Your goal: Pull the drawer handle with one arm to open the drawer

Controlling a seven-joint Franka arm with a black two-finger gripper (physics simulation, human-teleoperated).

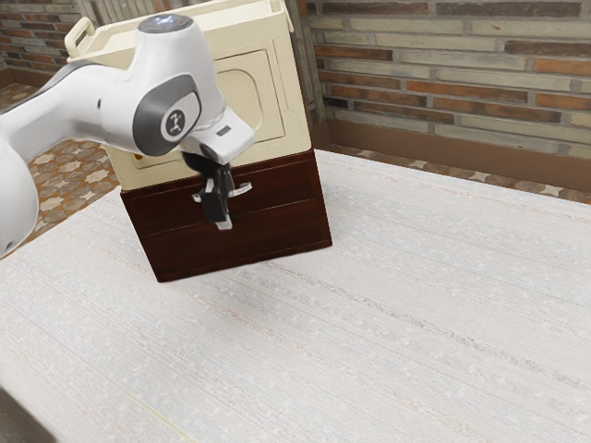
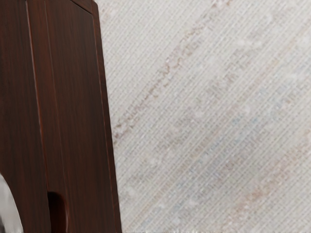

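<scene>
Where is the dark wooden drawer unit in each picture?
Exterior view: dark wooden drawer unit left of centre, below the cream section.
Wrist view: the unit runs down the picture's left side.
Shared landmark: the pale patterned tabletop beside it.

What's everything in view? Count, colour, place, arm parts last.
Dark wooden cabinet with two stacked front panels: 1, brown, on the table
Curved metallic handle: 1, silver, upper front panel
Boxy panelled upper unit: 1, cream, above the cabinet
Woven-look tabletop: 1, whitish with faint streaks, under the cabinet
Brick wall: grey, tan, orange-brown, background
Plain skirting strip: brown, foot of the wall
Patterned tile floor: tan and brown, beyond the table
Unidentified dark shape: 1, exterior view's lower left corner
Jointed robot arm: 1, white and grey, from the exterior view's left
Pincer: 1, black, at the handle
</scene>
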